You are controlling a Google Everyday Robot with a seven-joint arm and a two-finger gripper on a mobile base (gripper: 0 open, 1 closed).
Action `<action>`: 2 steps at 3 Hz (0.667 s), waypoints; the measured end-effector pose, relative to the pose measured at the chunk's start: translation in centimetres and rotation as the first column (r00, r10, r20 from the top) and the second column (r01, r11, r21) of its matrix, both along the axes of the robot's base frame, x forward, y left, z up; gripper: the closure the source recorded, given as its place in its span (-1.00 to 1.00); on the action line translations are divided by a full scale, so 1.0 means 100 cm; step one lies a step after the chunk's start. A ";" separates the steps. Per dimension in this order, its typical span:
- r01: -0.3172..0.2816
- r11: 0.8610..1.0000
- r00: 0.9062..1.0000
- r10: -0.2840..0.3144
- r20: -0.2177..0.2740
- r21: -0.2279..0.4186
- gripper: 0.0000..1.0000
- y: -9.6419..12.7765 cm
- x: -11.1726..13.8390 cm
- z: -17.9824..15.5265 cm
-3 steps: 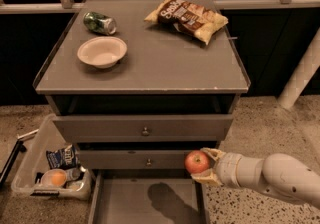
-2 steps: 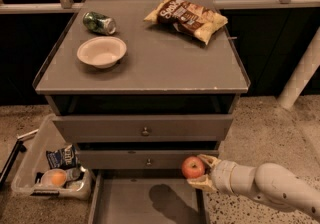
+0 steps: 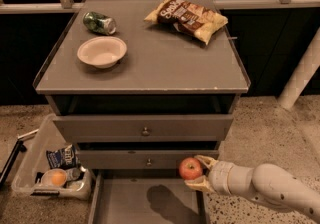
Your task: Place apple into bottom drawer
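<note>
The red apple (image 3: 190, 168) is held in my gripper (image 3: 198, 172), which reaches in from the lower right on a white arm. The fingers close on the apple from above and below. The apple hangs over the right rear part of the open bottom drawer (image 3: 130, 203), a shallow grey tray pulled out below the cabinet. A dark shadow lies on the drawer floor under the apple. The drawer's front end is cut off by the frame edge.
Two shut drawers with small knobs (image 3: 145, 131) sit above. On the cabinet top (image 3: 165, 63) are a white bowl (image 3: 102, 51), a green can (image 3: 99, 22) and a chip bag (image 3: 186, 18). A clear bin (image 3: 30, 168) with an orange round item (image 3: 55, 177) stands at the left.
My gripper has carried the apple a little left and down, from beside the drawer's right wall to over the drawer's right side.
</note>
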State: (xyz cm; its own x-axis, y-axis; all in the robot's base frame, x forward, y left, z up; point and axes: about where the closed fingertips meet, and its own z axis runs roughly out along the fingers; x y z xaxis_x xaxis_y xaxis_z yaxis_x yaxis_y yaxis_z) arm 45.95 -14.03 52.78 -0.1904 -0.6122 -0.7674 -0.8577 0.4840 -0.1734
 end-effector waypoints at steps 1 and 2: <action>-0.003 0.999 1.000 0.003 -0.016 0.033 1.00 0.023 -0.004 -0.029; 0.005 0.997 1.000 -0.003 -0.028 0.073 1.00 0.039 -0.002 -0.071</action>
State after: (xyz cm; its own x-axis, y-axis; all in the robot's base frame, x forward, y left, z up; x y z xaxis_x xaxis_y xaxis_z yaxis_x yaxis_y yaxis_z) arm 45.73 -10.09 45.66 -0.2147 -0.5540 -0.8044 -0.8599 0.4977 -0.1133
